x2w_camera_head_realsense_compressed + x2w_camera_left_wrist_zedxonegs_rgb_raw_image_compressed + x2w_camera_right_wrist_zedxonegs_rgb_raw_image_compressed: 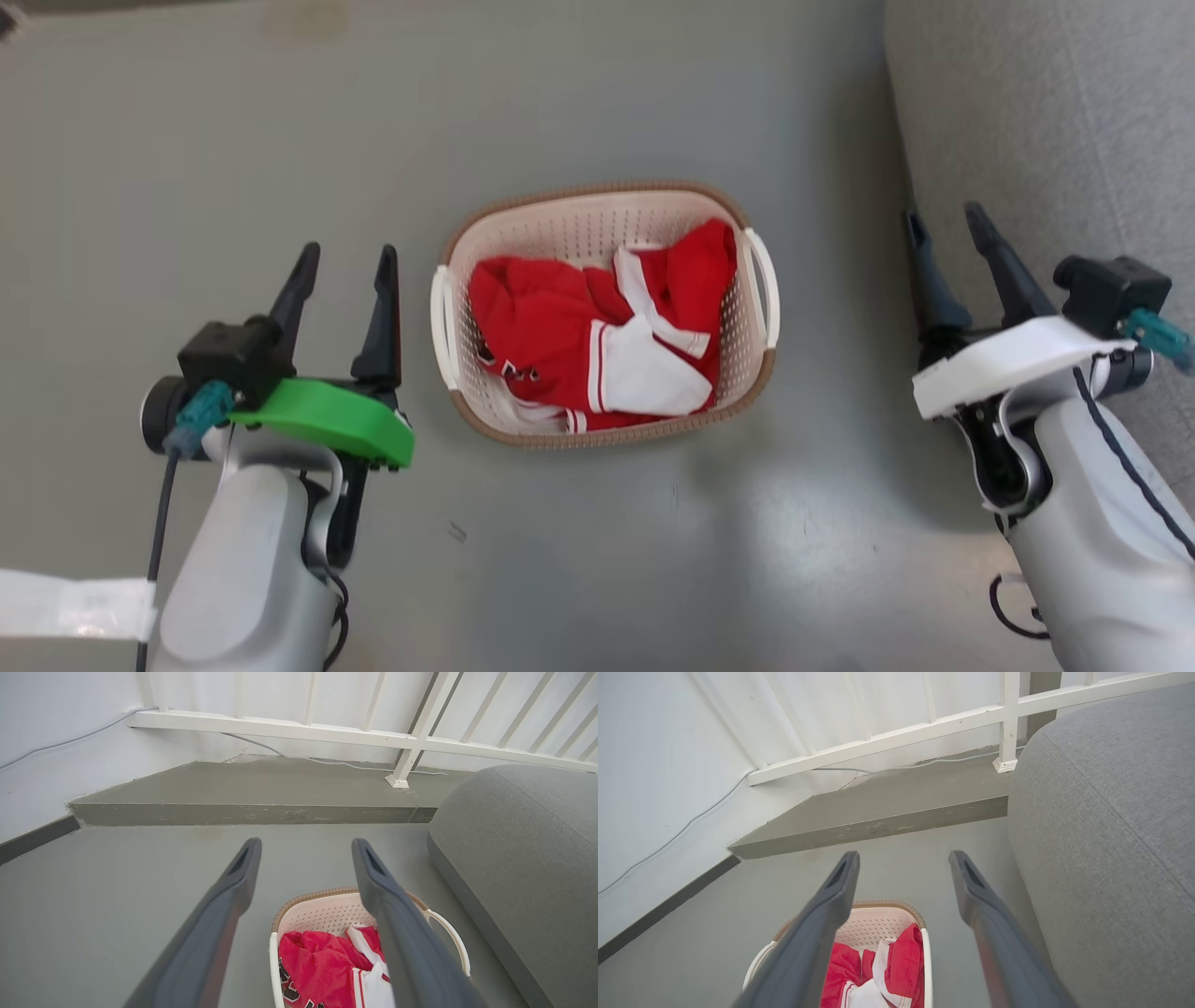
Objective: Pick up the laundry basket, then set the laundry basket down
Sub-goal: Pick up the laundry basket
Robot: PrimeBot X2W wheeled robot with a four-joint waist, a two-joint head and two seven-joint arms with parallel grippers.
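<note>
- Head view puts the laundry basket (560, 229) in the middle of my screen. It stands upright on the grey floor (187, 140), with its long side running across the picture.
- A red garment with white trim (560, 327) lies crumpled inside it. The cloth covers most of the bottom and reaches up the wall on the robot's right.
- The white left handle (439, 327) and the white right handle (766, 280) both stand free, and nothing touches either one.
- My left gripper (347, 254) hangs just beside the basket's left end, with its fingers spread apart and nothing between them. The nearer finger is close to the left handle, but I see a strip of floor between the two.
- My right gripper (943, 217) sits farther out on the other side, well apart from the right handle. Its fingers are also spread and empty, and they lean a little toward the left.
- A grey upholstered seat (1046, 112) fills the upper right corner, and the right arm lies partly over its edge.
- On the left wrist view, I look down between the two dark fingers at the basket's far rim, and the right-hand finger crosses in front of the clothing.
- Beyond it I see a low grey ledge (257, 788), a white railing (280, 725) above that, and a thin cable (70, 742) running along the white wall.
- On the right wrist view, the basket lies low between the fingers and the left-hand finger covers part of its rim. The seat rises close on the right.
</note>
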